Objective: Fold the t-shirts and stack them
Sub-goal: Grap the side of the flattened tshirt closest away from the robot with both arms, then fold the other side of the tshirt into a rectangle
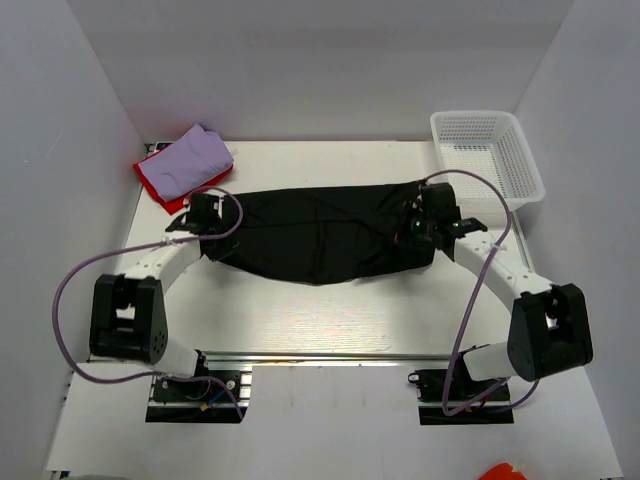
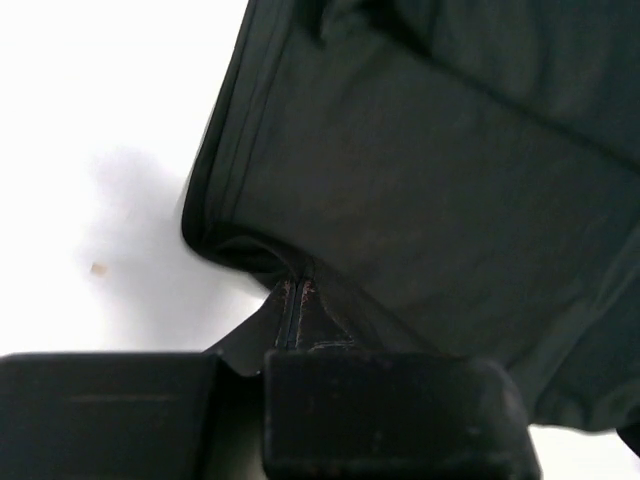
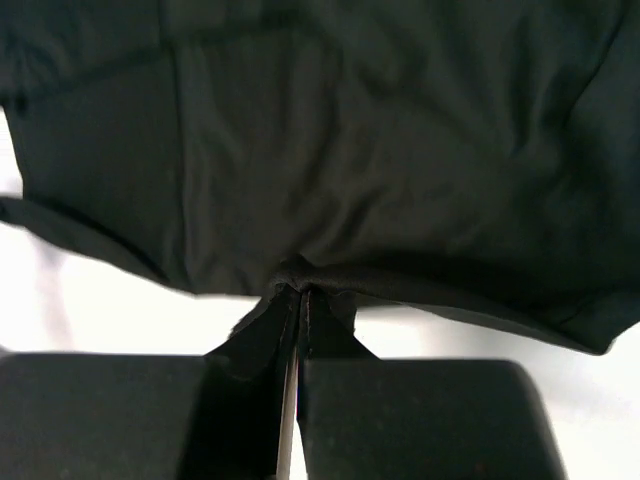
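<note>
The black t-shirt (image 1: 315, 232) lies stretched across the middle of the table, between the two arms. My left gripper (image 1: 205, 225) is shut on its left edge; the left wrist view shows the fingertips pinching the hem of the black t-shirt (image 2: 420, 190). My right gripper (image 1: 418, 228) is shut on its right edge; the right wrist view shows a bunched fold of the black t-shirt (image 3: 330, 150) in the closed jaws. The lavender t-shirt (image 1: 192, 160) lies folded on the red t-shirt (image 1: 152, 181) at the back left.
A white mesh basket (image 1: 488, 157) stands at the back right corner. White walls close in the table on the left, back and right. Purple cables loop from both arms.
</note>
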### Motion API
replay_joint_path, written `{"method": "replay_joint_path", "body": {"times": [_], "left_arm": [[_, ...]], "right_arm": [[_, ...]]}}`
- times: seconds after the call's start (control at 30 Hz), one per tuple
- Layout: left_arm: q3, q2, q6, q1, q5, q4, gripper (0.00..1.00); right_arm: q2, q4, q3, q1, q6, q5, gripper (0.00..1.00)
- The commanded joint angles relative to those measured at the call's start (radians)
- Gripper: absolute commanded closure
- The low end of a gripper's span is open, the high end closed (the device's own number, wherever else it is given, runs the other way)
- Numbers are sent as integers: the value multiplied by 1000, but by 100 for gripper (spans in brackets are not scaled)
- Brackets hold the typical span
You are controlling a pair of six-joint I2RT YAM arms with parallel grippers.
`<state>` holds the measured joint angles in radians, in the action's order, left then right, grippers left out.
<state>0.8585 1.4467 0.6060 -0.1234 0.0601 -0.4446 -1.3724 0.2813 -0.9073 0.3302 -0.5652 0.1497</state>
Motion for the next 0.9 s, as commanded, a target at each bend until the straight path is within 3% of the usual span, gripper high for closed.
{"method": "replay_joint_path", "body": {"times": [0.0, 0.4, 0.87], "left_arm": [[105, 66, 21, 13, 24, -34, 100], [367, 267, 21, 62, 75, -85, 100], [461, 363, -28, 103, 37, 3, 100]], "right_arm": [[-54, -59, -88, -31, 21, -47, 100], [-281, -119, -329, -137, 65, 43, 100], [-474, -87, -576, -184, 183, 70, 100]]}}
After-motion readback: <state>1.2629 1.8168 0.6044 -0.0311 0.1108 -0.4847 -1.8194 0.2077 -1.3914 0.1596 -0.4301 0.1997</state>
